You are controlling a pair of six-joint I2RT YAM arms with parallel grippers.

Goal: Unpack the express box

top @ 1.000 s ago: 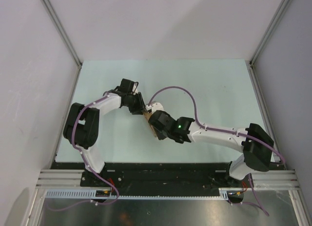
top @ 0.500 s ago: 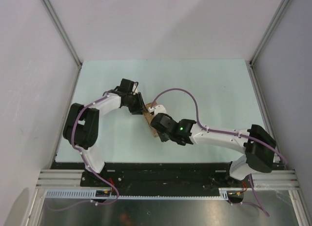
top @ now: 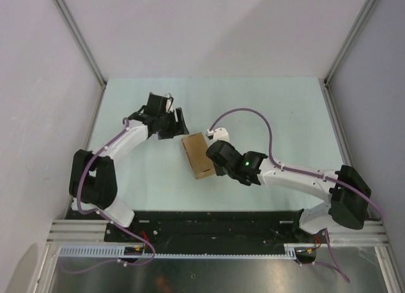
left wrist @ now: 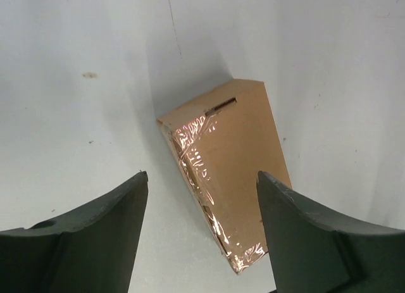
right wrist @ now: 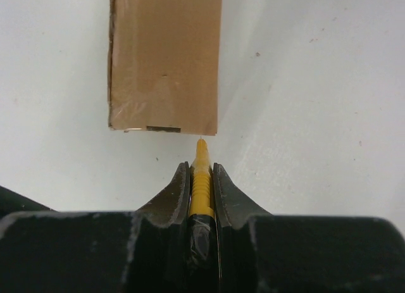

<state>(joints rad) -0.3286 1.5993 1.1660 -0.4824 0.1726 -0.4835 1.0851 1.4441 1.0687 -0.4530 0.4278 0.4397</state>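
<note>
Express box (top: 197, 155) flat on the pale table (top: 285, 109), about mid-table, between the two grippers. Lies shut, flap down, with clear tape (left wrist: 193, 147) glinting along one long edge and wrapping the corners. Shows a small dark slot near one end of the top face. Contents hidden behind closed cardboard; cannot tell what is inside.

Left gripper (left wrist: 202, 173) near the box's far-left corner in the top view, apart from it. Stands wide open, nothing between the dark fingers (left wrist: 95, 223). Looks down on the carton from its wrist camera, box lying beyond the fingertips and untouched.

Right gripper (right wrist: 201, 168) just beside the box's right side in the top view. Clamps tight on a yellow utility knife (right wrist: 201, 155), jaws almost together around the ribbed yellow body. Points the thin blade tip at the box edge nearest it, close to that edge's right corner. Tip right at the cardboard; cannot tell whether touching or just short. Shows a narrow dark strip along that same edge in the right wrist view.
</note>
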